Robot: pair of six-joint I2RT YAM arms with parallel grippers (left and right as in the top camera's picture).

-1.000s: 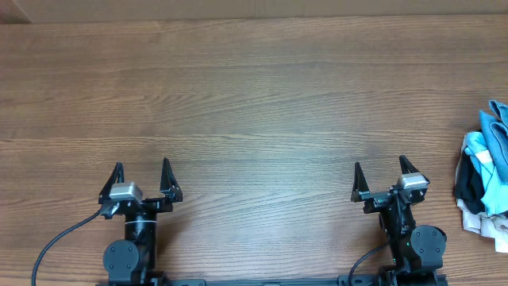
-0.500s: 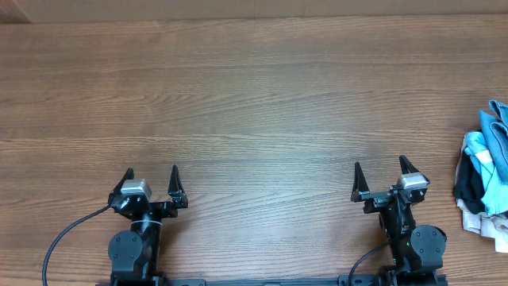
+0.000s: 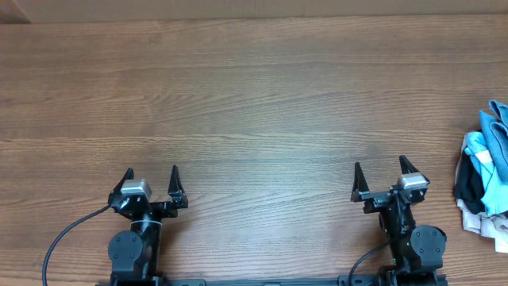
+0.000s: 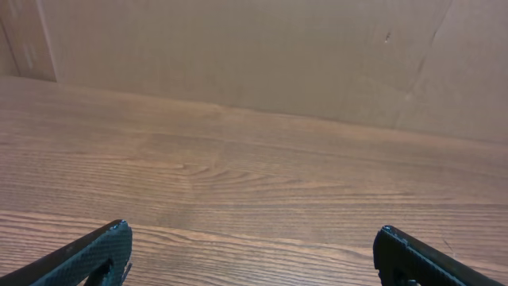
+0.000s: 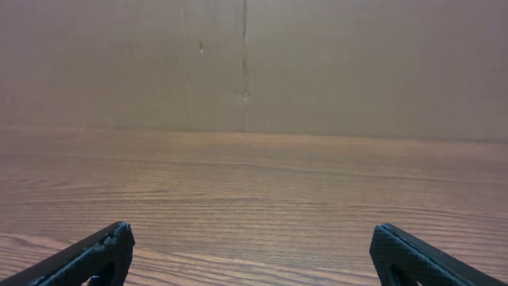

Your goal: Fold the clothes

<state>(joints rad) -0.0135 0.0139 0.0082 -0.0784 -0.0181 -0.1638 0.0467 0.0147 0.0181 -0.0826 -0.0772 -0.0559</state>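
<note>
From overhead, the clothes [image 3: 486, 171] lie as a crumpled heap at the right edge of the table [image 3: 254, 87], partly out of frame. They are near the right gripper [image 3: 379, 164], on its outer side, and well apart from the left gripper [image 3: 152, 171]. Both grippers stand wide open and hold nothing. The cloth looks soft, limp and not fragile, so I would pinch a free edge on top. The heap shows no clear long axis or direction.

In the left wrist view, only bare wood lies between the spread fingers [image 4: 91, 253].

The right wrist view shows the same: no clothes in sight.
</note>
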